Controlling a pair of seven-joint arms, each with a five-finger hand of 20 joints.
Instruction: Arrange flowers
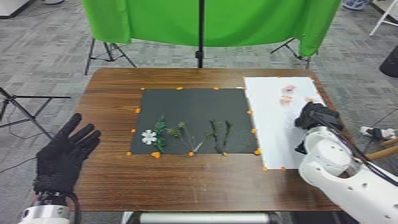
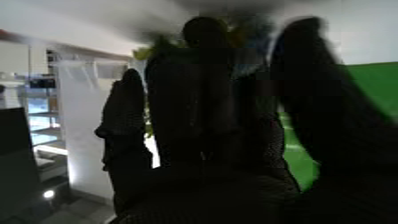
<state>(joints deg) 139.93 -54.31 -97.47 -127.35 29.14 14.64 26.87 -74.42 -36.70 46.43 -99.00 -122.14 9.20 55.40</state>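
In the head view, my left hand point(image 1: 62, 160) is open at the table's left edge, beside the dark mat point(image 1: 187, 107). A white flower point(image 1: 149, 136), a leafy green sprig point(image 1: 161, 134) and several thin stems point(image 1: 218, 135) lie on the mat. Pale pink blossoms point(image 1: 288, 90) rest on the white sheet point(image 1: 275, 130). My right hand point(image 1: 317, 117) is over the sheet's right edge, nearer than the blossoms. In the right wrist view, blurred yellow, green and bluish plant parts point(image 2: 238, 36) show behind my right hand point(image 2: 204, 105); whether it holds them is unclear.
The brown wooden table point(image 1: 200, 187) carries the mat and sheet, with small orange pieces point(image 1: 155, 155) along their edges. A green cloth point(image 1: 213, 25) hangs on a stand beyond the far edge. Shelves point(image 2: 40, 115) stand farther off.
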